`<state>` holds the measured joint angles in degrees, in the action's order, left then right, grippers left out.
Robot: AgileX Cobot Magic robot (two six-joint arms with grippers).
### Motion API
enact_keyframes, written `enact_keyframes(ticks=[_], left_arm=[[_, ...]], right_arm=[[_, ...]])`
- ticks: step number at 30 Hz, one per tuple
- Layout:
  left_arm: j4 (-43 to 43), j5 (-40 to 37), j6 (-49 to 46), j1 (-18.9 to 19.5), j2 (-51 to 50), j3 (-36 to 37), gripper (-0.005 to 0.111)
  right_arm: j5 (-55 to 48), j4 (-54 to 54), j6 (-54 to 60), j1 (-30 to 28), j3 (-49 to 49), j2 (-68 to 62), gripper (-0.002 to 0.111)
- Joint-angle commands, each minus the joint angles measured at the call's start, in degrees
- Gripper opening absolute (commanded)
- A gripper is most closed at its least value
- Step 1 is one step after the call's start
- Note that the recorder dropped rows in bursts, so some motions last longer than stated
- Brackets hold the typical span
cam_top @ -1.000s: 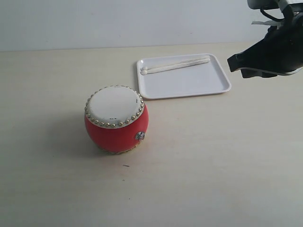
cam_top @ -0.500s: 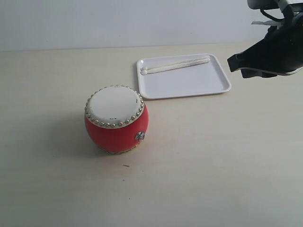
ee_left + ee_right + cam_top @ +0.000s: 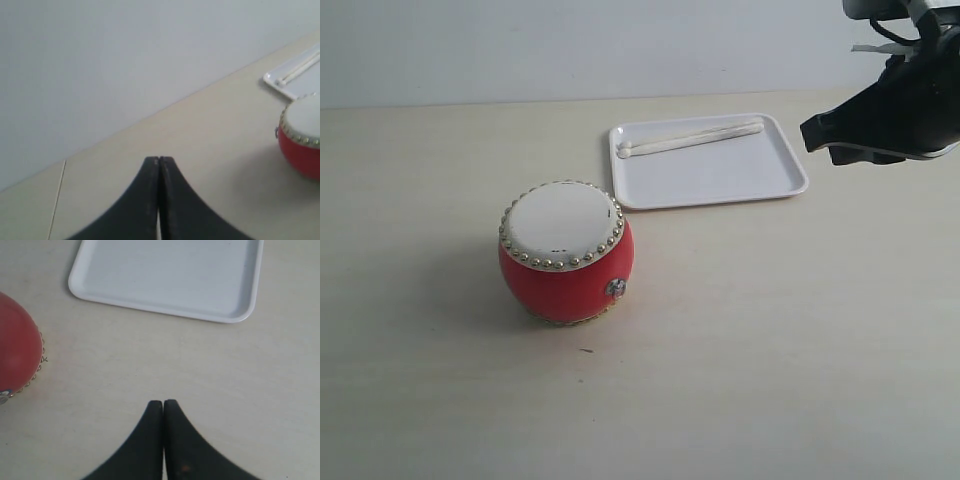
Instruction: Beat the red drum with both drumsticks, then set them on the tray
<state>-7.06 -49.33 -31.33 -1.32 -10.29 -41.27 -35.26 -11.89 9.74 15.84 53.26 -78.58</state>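
Exterior view: right gripper (image 3: pixel 807 132) clenched on nothing, raised just off the right end of the white tray (image 3: pixel 720 172), both drumsticks (image 3: pixel 690 138) lying along its far rim, red drum (image 3: pixel 566 265) farther left, apart; left gripper (image 3: pixel 159 160) likewise pinched closed, empty.

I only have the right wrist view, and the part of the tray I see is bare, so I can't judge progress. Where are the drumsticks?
Observer: Both drumsticks lie close together inside the tray, along the rim farthest from the exterior camera.
Operator: Is the left hand carrying anything?
Observer: No. The left hand is shut with nothing between its fingers.
Operator: Is the drum still standing properly?
Observer: The red drum stands upright, skin facing up, apart from the tray.
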Motion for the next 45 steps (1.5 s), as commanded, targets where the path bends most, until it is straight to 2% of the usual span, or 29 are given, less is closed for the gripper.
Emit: enact_keyframes(ticks=[1, 4, 7, 14, 17, 24, 26, 30, 45], left_arm=[[-8.2, 10.2, 1.6, 0.2, 4.3, 5.9, 0.0], [-9.5, 16.4, 5.2, 0.2, 7.1, 11.7, 0.0], [-6.8, 22.7, 13.5, 0.2, 9.3, 17.2, 0.0], [10.9, 29.3, 43.8, 0.2, 10.3, 28.3, 0.0], [15.4, 31.3, 50.6, 0.2, 10.3, 32.7, 0.0], [16.1, 35.7, 51.4, 0.2, 10.3, 41.3, 0.0], [16.1, 35.8, 51.4, 0.2, 10.3, 41.3, 0.0], [15.6, 30.7, 51.4, 0.2, 10.3, 41.3, 0.0], [15.8, 30.0, 51.4, 0.2, 10.3, 41.3, 0.0]], right_arm=[[0.7, -0.1, 0.1, -0.2, -0.3, 0.5, 0.0], [0.7, -0.1, 0.0, -0.2, -0.3, 0.5, 0.0], [0.7, -0.1, 0.0, -0.2, -0.3, 0.5, 0.0], [0.7, -0.1, 0.2, -0.2, -0.3, 0.5, 0.0], [0.7, -0.1, 0.0, -0.2, -0.3, 0.5, 0.0], [0.7, -0.1, 0.2, -0.2, -0.3, 0.5, 0.0], [0.7, -0.1, 0.2, -0.2, -0.3, 0.5, 0.0], [0.7, -0.1, 0.0, -0.2, -0.3, 0.5, 0.0], [0.7, -0.1, 0.2, -0.2, -0.3, 0.5, 0.0]])
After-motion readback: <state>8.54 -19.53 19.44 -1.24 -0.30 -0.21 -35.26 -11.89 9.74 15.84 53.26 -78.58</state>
